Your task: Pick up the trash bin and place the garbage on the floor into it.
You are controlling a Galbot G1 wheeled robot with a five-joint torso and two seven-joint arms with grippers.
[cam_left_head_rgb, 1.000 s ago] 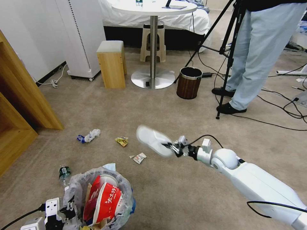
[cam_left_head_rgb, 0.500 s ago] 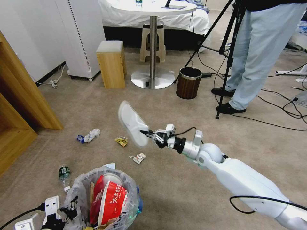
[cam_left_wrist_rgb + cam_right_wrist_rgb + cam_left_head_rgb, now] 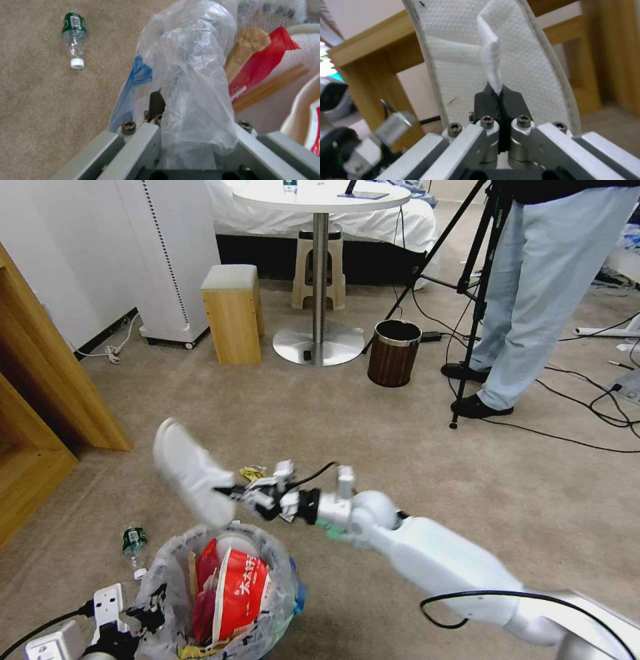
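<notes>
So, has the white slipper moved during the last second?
Yes. The slipper, pinched in the right claw, went left, away from the brown bin, to just above the trash bin.

Beige-tan short-pile carpet point(image 3: 280, 400) across the whole room. Along the left edge, a light wooden shelf unit point(image 3: 47, 400). Upper left, a white wall, and beside it a tall white appliance point(image 3: 170, 253) with a cord and plug point(image 3: 113, 350) trailing at its foot. At top centre, a round white pedestal table point(image 3: 320, 197) on a chrome base, a beige plastic stool point(image 3: 319, 270) behind the column, a bed with white sheets point(image 3: 400, 220) behind that. Just left of the base, a small wooden stool with a grey cushion point(image 3: 232, 313); just right, a dark brown bin with a metal rim point(image 3: 395, 352). Upper right, a black tripod point(image 3: 477, 273), with black cables point(image 3: 587, 413) sprawled over the carpet at the right.
</notes>
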